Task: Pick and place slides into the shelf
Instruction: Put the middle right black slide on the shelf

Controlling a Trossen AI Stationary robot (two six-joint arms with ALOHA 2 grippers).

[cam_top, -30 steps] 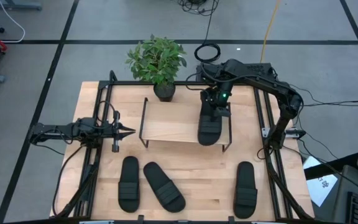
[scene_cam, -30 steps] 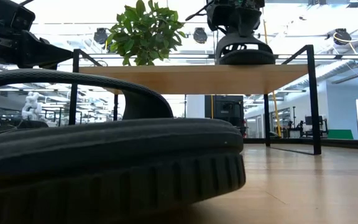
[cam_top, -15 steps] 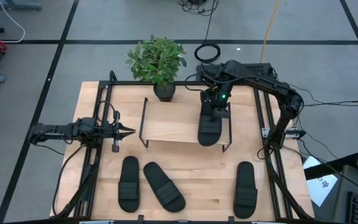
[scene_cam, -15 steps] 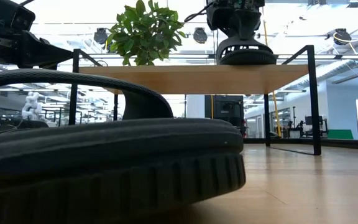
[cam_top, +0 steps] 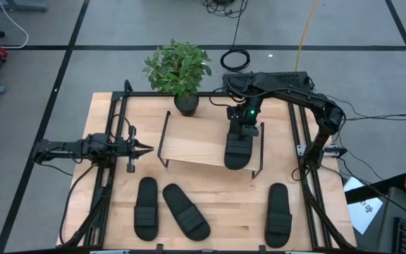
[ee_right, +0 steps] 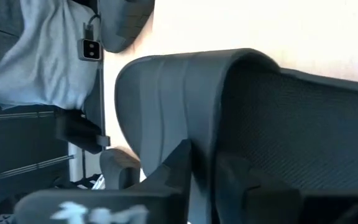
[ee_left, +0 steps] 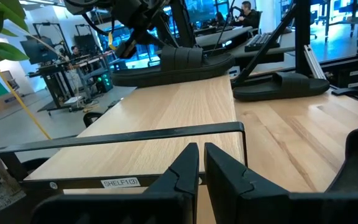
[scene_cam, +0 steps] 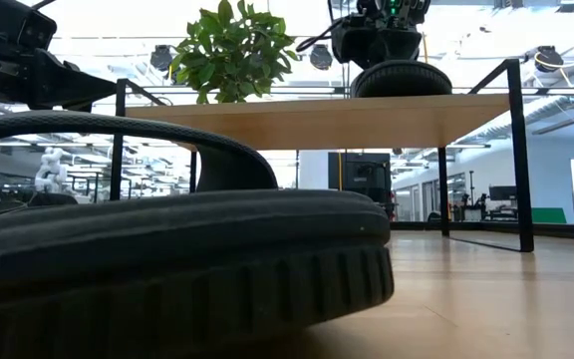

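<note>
The right gripper [cam_top: 244, 130] pinches the strap of a slide [cam_top: 237, 149] lying on the shelf [cam_top: 192, 140] top's three o'clock end; placing seems underway, so letting go looks next. The left gripper [cam_top: 141, 148] waits, fingers together, at nine o'clock

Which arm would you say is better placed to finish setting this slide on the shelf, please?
Probably the right: its end effector grips the slide on the shelf; the left end effector waits beside it.
</note>
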